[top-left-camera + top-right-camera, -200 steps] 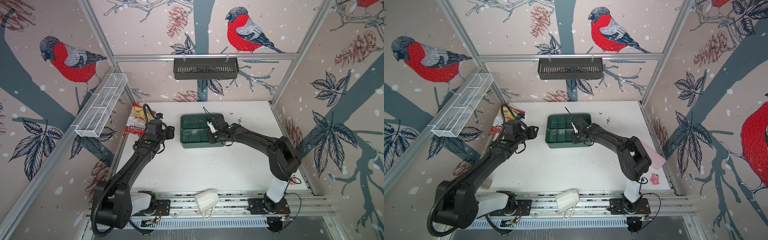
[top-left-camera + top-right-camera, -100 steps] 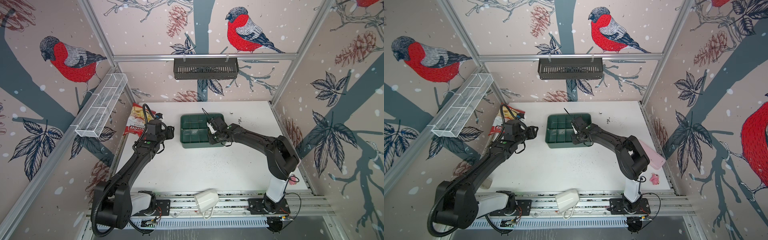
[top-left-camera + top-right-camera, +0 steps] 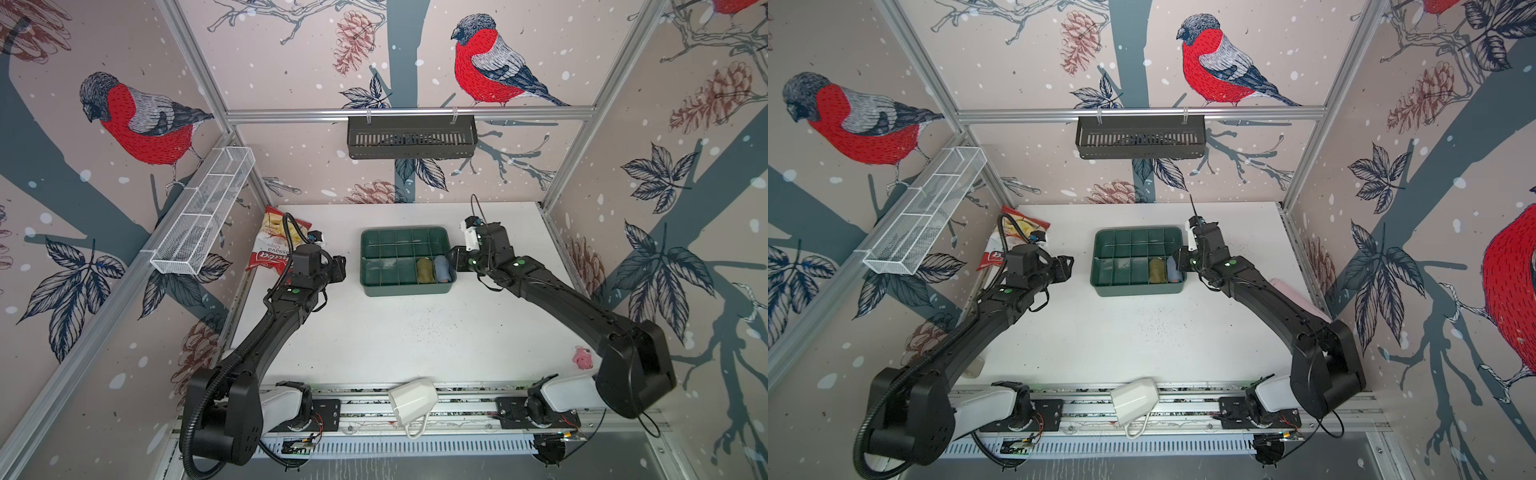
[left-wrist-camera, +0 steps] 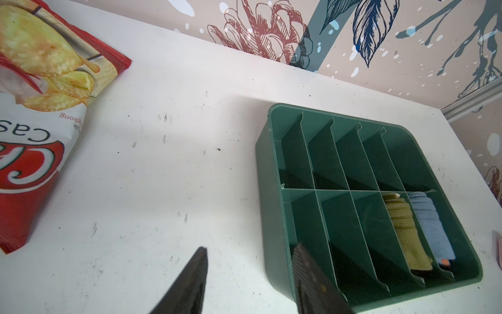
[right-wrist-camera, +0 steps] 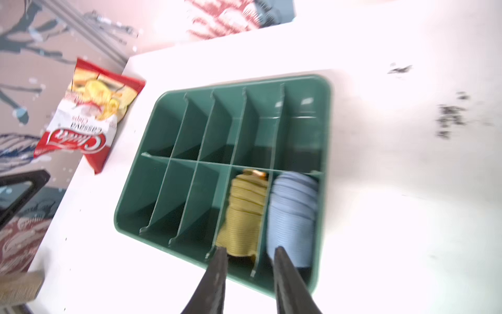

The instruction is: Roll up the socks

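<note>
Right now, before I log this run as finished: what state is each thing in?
socks: rolled up, tucked in one tray compartment.
blue-grey sock roll: rolled, in the end compartment beside them.
green tray: upright, its other compartments empty.
chips bag: lying flat, left of the tray.
left gripper: open, holding nothing.
right gripper: open, holding nothing, at the tray's edge.
</note>
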### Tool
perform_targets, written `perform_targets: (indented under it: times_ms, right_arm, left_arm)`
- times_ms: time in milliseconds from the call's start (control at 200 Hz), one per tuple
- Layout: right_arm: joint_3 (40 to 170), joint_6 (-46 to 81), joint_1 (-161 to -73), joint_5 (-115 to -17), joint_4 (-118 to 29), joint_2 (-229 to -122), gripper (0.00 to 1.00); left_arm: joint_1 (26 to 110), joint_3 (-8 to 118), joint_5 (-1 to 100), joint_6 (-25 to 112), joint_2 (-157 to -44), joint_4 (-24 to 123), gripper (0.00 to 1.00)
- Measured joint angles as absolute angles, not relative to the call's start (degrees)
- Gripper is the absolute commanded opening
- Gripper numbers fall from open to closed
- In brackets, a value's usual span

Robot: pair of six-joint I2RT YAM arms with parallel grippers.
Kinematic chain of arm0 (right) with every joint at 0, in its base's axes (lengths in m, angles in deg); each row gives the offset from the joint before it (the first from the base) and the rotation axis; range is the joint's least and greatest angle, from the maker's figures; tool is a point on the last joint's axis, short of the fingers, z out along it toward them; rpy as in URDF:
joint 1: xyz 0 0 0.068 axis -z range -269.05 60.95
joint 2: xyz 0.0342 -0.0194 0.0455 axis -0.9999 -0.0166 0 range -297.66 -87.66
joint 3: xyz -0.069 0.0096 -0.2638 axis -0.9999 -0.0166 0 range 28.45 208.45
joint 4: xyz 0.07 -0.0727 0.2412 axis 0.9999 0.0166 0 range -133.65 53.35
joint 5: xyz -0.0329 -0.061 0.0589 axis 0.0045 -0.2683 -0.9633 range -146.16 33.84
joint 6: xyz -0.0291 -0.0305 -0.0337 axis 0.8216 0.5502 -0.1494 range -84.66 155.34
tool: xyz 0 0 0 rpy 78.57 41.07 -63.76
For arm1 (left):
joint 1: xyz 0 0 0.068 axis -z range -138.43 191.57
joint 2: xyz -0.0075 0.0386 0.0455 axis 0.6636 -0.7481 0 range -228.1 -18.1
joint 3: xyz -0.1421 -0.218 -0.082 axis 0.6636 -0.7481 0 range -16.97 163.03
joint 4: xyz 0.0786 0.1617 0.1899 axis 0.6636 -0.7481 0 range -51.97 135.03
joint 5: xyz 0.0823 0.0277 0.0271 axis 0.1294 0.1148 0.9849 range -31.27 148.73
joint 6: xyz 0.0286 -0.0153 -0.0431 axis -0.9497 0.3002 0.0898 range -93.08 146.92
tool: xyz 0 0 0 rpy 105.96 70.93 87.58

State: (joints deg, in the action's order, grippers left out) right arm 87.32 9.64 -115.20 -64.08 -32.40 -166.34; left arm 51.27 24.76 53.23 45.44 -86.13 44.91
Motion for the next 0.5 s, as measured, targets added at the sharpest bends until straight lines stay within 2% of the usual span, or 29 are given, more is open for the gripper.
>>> perform_targets:
  times_ms: [355, 455, 500]
  right_arm:
    - [70.82, 8.31, -100.10, -53.64, -39.51, -147.28, 0.57]
    - [66.60, 8.11, -95.99, -51.30, -41.21, -143.89, 0.65]
    - [65.18, 8.07, -94.31, -50.33, -41.98, -142.88, 0.67]
  left_arm:
    - [50.74, 19.32, 56.88, 44.87, -83.57, 53.85, 0.60]
    - [50.68, 17.79, 58.70, 44.85, -82.87, 57.00, 0.68]
    - [50.63, 17.42, 59.64, 44.81, -82.72, 58.11, 0.77]
